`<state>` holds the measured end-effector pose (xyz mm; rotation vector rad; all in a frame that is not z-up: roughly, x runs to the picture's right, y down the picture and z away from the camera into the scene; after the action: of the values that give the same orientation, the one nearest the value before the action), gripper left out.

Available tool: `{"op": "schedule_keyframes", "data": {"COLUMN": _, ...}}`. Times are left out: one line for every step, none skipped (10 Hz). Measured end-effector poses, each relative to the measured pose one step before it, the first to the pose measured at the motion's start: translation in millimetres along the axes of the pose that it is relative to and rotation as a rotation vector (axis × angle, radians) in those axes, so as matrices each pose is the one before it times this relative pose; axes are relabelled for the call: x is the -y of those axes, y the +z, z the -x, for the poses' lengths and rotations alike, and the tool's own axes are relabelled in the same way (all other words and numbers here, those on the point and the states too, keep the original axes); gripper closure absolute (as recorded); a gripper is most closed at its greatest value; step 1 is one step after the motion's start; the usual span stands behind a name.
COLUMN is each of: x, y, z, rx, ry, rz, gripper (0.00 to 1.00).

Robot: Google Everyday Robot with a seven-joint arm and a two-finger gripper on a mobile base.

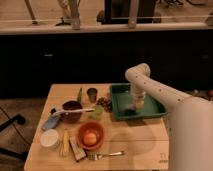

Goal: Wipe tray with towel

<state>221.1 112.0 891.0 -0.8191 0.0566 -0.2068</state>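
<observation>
A green tray (150,111) sits at the back right of the wooden table (135,145). My white arm reaches from the lower right, bends over the tray and points down into it. My gripper (136,105) is inside the tray near its middle. A pale towel (130,108) lies under the gripper on the tray floor, mostly hidden by it.
Left of the tray are a dark cup (92,93), grapes (104,103), a green cup (96,113), a dark bowl with a spoon (71,111), an orange bowl holding fruit (90,135), a white container (49,139), a fork (106,155) and a blue object (50,122).
</observation>
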Motion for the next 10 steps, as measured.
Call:
{"op": "schedule_keyframes", "data": {"x": 2.15, "y": -0.85, "z": -10.25, "rx": -0.01116, "ry": 0.0204, "rz": -0.00402, "gripper": 0.97}}
{"op": "schedule_keyframes", "data": {"x": 5.53, "y": 1.58, "z": -5.71, "rx": -0.00307, "ry": 0.01769, "rz": -0.00309, "gripper": 0.97}}
{"op": "schedule_keyframes", "data": {"x": 5.97, "y": 1.86, "z": -2.52, "rx": -0.0015, "ry": 0.01081, "rz": -0.00529, "gripper": 0.97}}
{"op": "schedule_keyframes", "data": {"x": 8.03, "y": 2.83, "z": -1.94, "rx": 0.00041, "ry": 0.01105, "rz": -0.00939, "gripper": 0.97}}
{"op": "schedule_keyframes", "data": {"x": 6.99, "y": 3.16, "z": 1.92, "rx": 0.00553, "ry": -0.00208, "rz": -0.0081, "gripper": 0.97}}
{"op": "schedule_keyframes", "data": {"x": 3.58, "y": 2.62, "z": 4.1, "rx": 0.00687, "ry": -0.00905, "rz": -0.00324, "gripper": 0.97}}
{"op": "schedule_keyframes", "data": {"x": 1.72, "y": 2.87, "z": 6.31, "rx": 0.009, "ry": -0.01643, "rz": 0.00156, "gripper": 0.97}}
{"op": "schedule_keyframes", "data": {"x": 0.15, "y": 2.5, "z": 12.22, "rx": 0.02023, "ry": -0.02221, "rz": 0.00656, "gripper": 0.97}}
{"op": "schedule_keyframes", "data": {"x": -2.65, "y": 1.49, "z": 6.77, "rx": 0.01103, "ry": -0.0115, "rz": 0.00839, "gripper": 0.97}}
{"op": "schedule_keyframes", "data": {"x": -6.68, "y": 2.81, "z": 1.13, "rx": 0.00284, "ry": -0.00549, "rz": 0.01363, "gripper": 0.97}}
